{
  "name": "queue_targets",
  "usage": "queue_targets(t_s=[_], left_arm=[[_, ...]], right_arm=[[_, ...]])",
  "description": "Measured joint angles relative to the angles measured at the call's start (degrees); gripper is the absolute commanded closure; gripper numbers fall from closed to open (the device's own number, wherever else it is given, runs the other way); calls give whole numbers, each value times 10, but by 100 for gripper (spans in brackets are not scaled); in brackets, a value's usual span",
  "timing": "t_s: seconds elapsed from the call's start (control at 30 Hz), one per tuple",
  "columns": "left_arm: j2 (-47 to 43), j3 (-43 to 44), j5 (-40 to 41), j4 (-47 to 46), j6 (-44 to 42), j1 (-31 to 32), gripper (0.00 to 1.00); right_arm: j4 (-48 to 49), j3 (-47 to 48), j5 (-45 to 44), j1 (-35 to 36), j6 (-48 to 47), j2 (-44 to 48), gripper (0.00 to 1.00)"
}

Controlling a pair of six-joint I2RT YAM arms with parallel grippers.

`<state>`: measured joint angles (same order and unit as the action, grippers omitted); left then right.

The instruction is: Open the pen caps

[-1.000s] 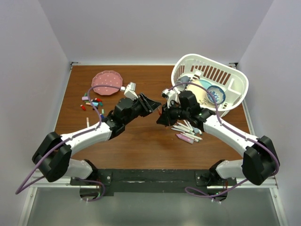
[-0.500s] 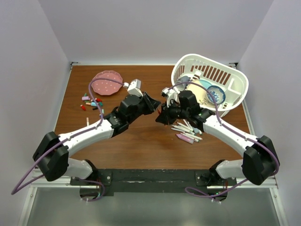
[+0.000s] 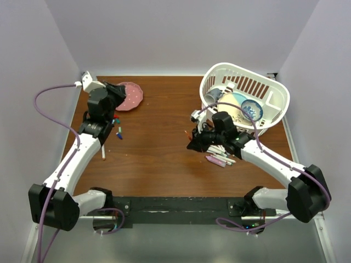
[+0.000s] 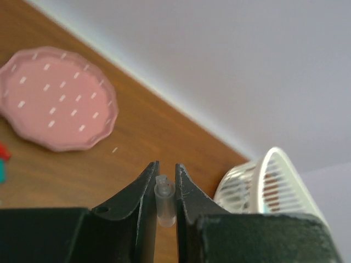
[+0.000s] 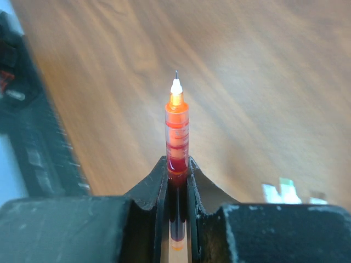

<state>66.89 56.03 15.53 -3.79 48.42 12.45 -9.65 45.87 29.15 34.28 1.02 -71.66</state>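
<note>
My left gripper [image 4: 164, 171] is shut on a short translucent pen cap [image 4: 164, 200], which stands between the fingertips. In the top view the left gripper [image 3: 113, 91] hangs at the far left beside the pink plate [image 3: 131, 97], above several loose pen caps [image 3: 115, 121] in red, teal and blue. My right gripper [image 5: 177, 167] is shut on an uncapped red pen [image 5: 177, 129] whose bare tip points away from the jaws. Seen from above, the right gripper [image 3: 192, 142] sits mid-table, just left of a pile of pens [image 3: 220, 154].
A white basket [image 3: 245, 82] holding dishes lies tipped at the back right; its rim [image 4: 270, 183] shows in the left wrist view. The pink plate [image 4: 55, 98] is at the back left. A white pen barrel [image 3: 103, 149] lies by the left arm.
My left arm has swung from the table's centre to the far left, carrying the cap away from the pen. The right gripper kept the pen and shifted slightly toward me.
</note>
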Motion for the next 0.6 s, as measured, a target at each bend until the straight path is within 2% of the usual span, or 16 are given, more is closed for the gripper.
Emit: queue_targets(t_s=[0.13, 0.3, 0.47, 0.6], left_arm=[[-45, -108, -31, 39, 0, -28, 100], [-37, -233, -89, 72, -1, -134, 100], [36, -245, -133, 72, -13, -192, 98], [87, -231, -154, 62, -23, -209, 89]], right_arm=[[-36, -8, -30, -39, -99, 42, 95], [-67, -19, -82, -90, -192, 57, 96], [-103, -19, -117, -100, -239, -1, 93], [-120, -19, -142, -102, -258, -22, 89]])
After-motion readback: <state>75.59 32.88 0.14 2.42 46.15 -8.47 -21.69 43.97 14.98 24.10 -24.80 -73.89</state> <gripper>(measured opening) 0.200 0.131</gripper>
